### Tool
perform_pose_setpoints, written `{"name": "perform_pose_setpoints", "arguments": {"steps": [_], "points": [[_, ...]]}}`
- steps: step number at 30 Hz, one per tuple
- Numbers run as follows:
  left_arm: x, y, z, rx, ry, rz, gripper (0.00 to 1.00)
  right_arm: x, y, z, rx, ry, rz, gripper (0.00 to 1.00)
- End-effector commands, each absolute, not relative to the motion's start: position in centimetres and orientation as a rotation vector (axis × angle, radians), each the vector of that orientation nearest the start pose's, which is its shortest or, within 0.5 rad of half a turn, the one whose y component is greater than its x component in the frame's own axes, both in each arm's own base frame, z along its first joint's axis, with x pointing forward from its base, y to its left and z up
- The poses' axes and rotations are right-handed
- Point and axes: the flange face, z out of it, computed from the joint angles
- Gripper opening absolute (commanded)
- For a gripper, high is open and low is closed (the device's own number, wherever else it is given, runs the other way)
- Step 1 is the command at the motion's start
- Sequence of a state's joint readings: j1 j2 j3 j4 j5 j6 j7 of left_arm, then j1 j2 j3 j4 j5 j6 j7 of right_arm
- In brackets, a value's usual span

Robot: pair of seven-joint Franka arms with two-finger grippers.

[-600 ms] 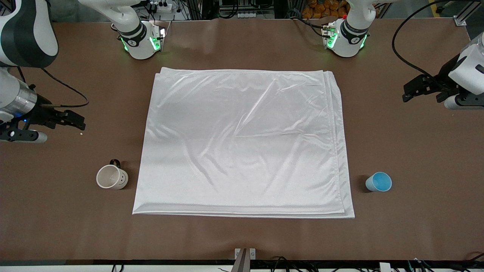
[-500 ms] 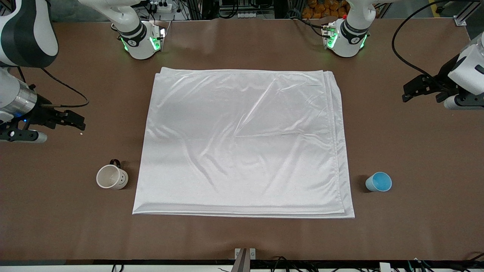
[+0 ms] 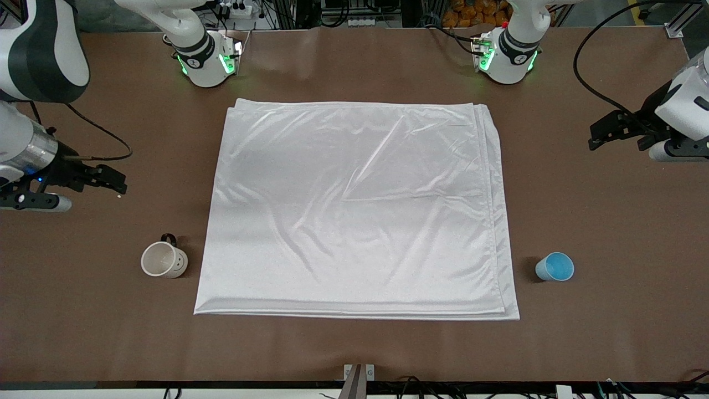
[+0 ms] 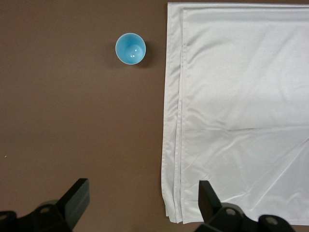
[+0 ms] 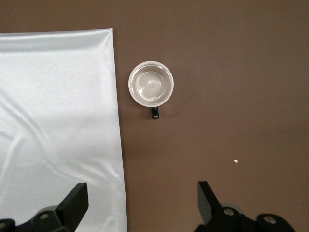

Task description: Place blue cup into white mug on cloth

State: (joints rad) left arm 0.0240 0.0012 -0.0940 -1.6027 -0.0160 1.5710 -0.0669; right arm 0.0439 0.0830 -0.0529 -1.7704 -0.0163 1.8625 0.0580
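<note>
Both cups on bare table, 1 at each side of the cloth; both grippers raised and empty.

The cloth (image 3: 354,210) lies flat at the table's (image 3: 354,349) middle. The white mug (image 3: 164,260) stands upright just beside the cloth's edge toward the right arm's end; the blue cup (image 3: 554,266) stands upright near the edge toward the left arm's end. The right gripper (image 3: 113,183) hangs over bare table at its end, fingers (image 5: 72,205) spread. The left gripper (image 3: 601,133) hangs over bare table at its end, fingers (image 4: 75,198) spread.
</note>
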Motion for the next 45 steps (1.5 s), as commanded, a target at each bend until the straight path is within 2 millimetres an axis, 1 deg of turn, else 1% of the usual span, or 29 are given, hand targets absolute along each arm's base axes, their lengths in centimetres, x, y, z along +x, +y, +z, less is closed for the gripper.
{"name": "perform_pose_setpoints", "arguments": {"steps": [1, 3, 7, 10, 12, 14, 16, 19, 22, 25, 30, 36, 41, 45], "points": [[57.3, -0.9, 57.8, -3.168, -0.071, 0.084, 1.0, 57.6, -1.0, 47.9, -3.162, 0.084, -0.061, 1.0], [58.5, 0.2, 56.2, -3.17, -0.082, 0.081, 1.0, 57.7, -1.1, 46.6, -3.161, 0.085, -0.088, 1.0], [60.7, 1.7, 52.8, -3.177, -0.036, 0.076, 1.0, 57.7, -1.1, 43.4, -3.158, 0.084, -0.148, 1.0], [62.2, 3.0, 50.0, -3.181, -0.009, 0.089, 1.0, 57.8, -1.1, 40.7, -3.16, 0.035, -0.165, 1.0], [62.9, 3.5, 48.3, -3.176, 0.034, 0.105, 1.0, 58.0, -1.1, 39.2, -3.162, -0.005, -0.167, 1.0], [63.8, 3.7, 46.8, -3.169, 0.081, 0.097, 1.0, 58.1, -1.0, 37.8, -3.163, -0.006, -0.16, 1.0], [64.8, 3.9, 44.8, -3.166, 0.106, 0.094, 1.0, 58.4, -1.1, 36.8, -3.164, -0.004, -0.16, 1.0], [66.1, 4.1, 41.6, -3.15, 0.137, 0.076, 1.0, 58.7, -1.9, 35.3, -3.166, 0.011, -0.165, 1.0], [67.3, 4.3, 38.6, -3.113, 0.172, 0.048, 1.0, 59.0, -2.3, 33.6, -3.168, 0.014, -0.172, 1.0], [68.2, 3.9, 36.2, -3.086, 0.21, 0.015, 1.0, 59.3, -2.3, 32.0, -3.169, 0.013, -0.174, 1.0], [69.8, 4.0, 32.1, -3.081, 0.22, -0.069, 1.0, 59.5, -2.3, 29.4, -3.17, 0.01, -0.187, 1.0], [70.4, 4.1, 29.1, -3.085, 0.223, -0.101, 1.0, 59.9, -2.0, 26.7, -3.17, -0.001, -0.209, 1.0], [70.8, 4.3, 27.8, -3.084, 0.221, -0.146, 1.0, 60.1, -1.6, 25.1, -3.17, -0.012, -0.211, 1.0], [71.0, 4.4, 26.8, -3.084, 0.22, -0.17, 1.0, 60.3, -1.4, 24.6, -3.17, -0.037, -0.226, 0.89]]}}
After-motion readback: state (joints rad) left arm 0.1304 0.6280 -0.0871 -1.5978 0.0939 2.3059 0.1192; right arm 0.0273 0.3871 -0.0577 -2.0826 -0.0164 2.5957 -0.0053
